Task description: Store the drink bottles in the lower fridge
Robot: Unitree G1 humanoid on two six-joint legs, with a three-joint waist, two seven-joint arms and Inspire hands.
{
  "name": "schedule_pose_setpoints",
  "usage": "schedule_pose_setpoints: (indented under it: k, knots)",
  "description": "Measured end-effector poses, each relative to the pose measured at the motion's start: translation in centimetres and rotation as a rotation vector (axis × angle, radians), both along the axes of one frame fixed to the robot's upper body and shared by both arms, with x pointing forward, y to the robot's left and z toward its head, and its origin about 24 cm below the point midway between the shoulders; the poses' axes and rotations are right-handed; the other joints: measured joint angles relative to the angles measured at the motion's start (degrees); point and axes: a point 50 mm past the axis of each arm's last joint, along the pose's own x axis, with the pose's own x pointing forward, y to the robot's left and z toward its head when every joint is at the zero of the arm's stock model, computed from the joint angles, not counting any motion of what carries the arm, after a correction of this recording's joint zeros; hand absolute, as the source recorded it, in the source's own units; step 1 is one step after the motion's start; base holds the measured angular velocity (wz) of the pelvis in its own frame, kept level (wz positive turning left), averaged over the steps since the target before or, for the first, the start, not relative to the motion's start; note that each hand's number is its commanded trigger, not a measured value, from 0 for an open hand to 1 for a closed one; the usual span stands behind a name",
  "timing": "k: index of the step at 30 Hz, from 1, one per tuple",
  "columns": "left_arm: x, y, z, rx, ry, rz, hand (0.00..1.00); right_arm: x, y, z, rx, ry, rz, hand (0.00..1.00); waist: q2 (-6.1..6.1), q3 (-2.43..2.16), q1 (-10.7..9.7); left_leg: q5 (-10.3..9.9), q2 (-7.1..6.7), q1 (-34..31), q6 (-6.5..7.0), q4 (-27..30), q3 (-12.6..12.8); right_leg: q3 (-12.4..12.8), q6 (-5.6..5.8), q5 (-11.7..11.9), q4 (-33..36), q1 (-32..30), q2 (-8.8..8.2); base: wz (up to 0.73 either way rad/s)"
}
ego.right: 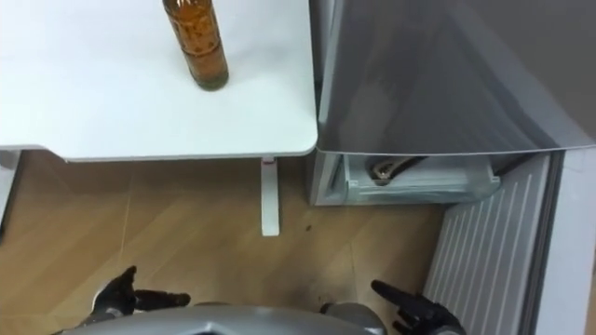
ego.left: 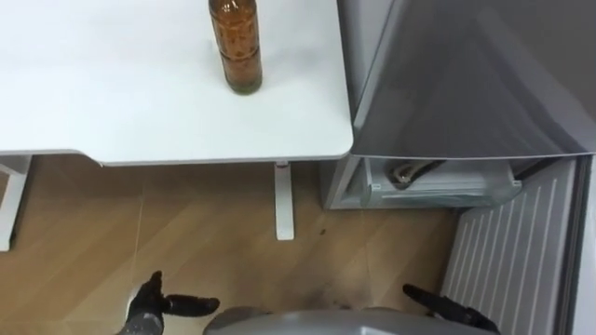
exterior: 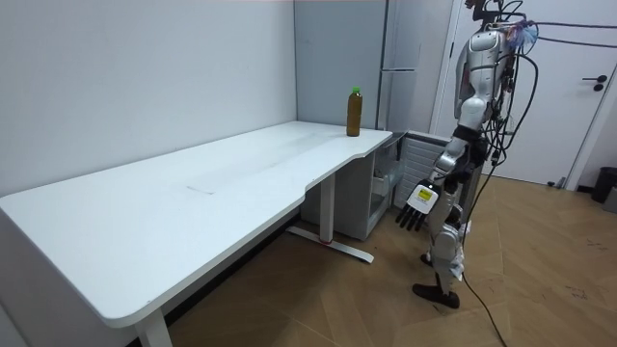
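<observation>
**Standing at the open fridge, both hands empty**

Left eye view: an amber drink bottle [ego.left: 240, 51] stands upright on the white table [ego.left: 112, 93], far from the robot and near the table's right edge. Right of the table is the grey fridge [ego.left: 466, 84], its lower door [ego.left: 512, 261] swung open and a clear drawer [ego.left: 438, 181] showing inside. The left hand [ego.left: 154, 302] hangs low at the near left, fingers relaxed and holding nothing. The right hand [ego.left: 447, 305] at the near right has straight, empty fingers.

Room view: the robot stands upright on the wooden floor [exterior: 540, 251] by the table's far corner, arms down.

Right eye view: the same layout.
</observation>
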Motion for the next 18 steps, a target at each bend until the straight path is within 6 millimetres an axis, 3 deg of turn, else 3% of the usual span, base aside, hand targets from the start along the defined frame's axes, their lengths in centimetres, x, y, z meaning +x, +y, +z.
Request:
schedule_pose_setpoints:
  k: [11,13,16,18]
  knots:
    - [-2.9,0.4,-0.3,-0.035,0.021,0.321,0.0,-2.0,0.0,-0.2,-0.046,0.131,0.088,0.0,0.51,-0.55,-0.1,-1.0,0.24,2.9,-0.22,-0.4,-0.2,-0.5,-0.08,-1.0,0.1,2.8,0.21,0.02]
    - [-3.2,0.6,-0.3,-0.027,0.021,0.395,0.0,-2.1,0.0,-0.2,-0.057,0.146,0.116,0.0,0.49,-0.4,0.0,-1.0,0.25,3.6,-0.25,-0.4,-0.2,-0.1,-0.06,-1.1,0.1,3.4,0.25,0.0]
    - [-2.5,1.1,0.0,0.021,-0.004,0.475,0.0,-1.8,0.2,-0.3,-0.068,0.151,0.157,0.0,0.19,-0.36,0.0,-1.1,0.28,4.4,-0.28,-0.4,-0.1,-0.1,-0.05,-1.3,0.2,3.5,0.26,0.0]
    - [-1.0,2.0,0.7,0.075,-0.073,0.549,0.0,-1.3,0.1,-0.3,-0.096,0.158,0.215,0.0,0.05,-0.36,0.3,-1.1,0.29,4.2,-0.29,-0.4,-0.1,0.0,-0.05,-1.3,0.3,3.4,0.29,0.0]
